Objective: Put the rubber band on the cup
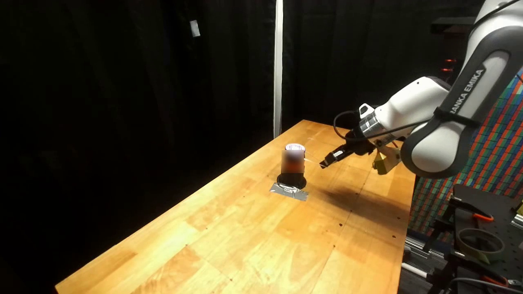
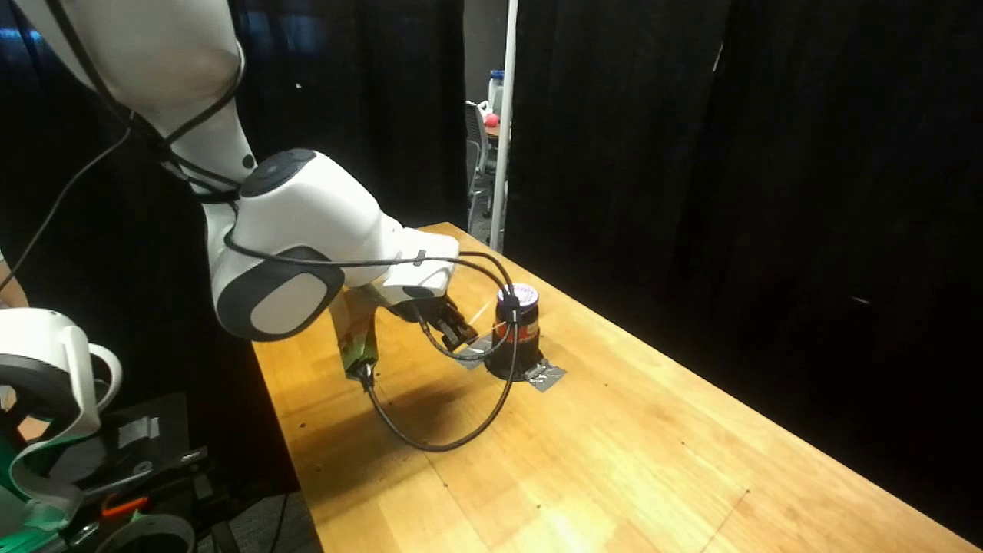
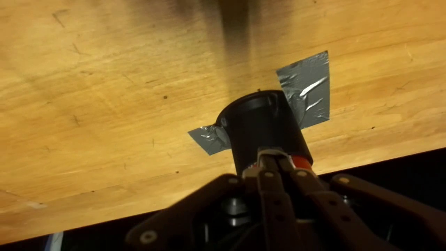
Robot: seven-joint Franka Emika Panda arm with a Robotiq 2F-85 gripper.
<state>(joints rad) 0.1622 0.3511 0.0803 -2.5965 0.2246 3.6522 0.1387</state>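
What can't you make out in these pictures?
Cup: middle blurred in an exterior view.
Its upper part: hidden by the fingers, wrist view.
Rubber band: too thin to trace in an exterior view.
Label: partly behind a cable in an exterior view.
Arm: cut off by the edge in both exterior views.

Black curtains (image 1: 143, 102) are hanging beyond one long edge of the desk (image 1: 196, 245); in an exterior view, a white pole is standing past its far corner; in an exterior view, a multicoloured patterned surface (image 1: 490, 151) is showing beyond the opposite edge.
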